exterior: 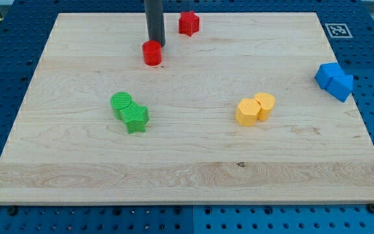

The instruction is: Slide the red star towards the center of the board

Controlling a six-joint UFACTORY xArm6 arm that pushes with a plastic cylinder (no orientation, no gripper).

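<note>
Camera view: red star (188, 23) sits at the board's (193, 182) top edge, near the middle. My tip (156, 44) is down between it and the red cylinder (152, 52), touching or just beside the cylinder, well short of the star. No gripper on this rig, only a bare rod. To push well I need the tip above the star, between it and the top edge, then drive toward the bottom edge, steering clear of the cylinder.

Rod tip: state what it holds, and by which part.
Nothing is held. My tip sits just above the red cylinder, left of the red star; contact cannot be told.
</note>
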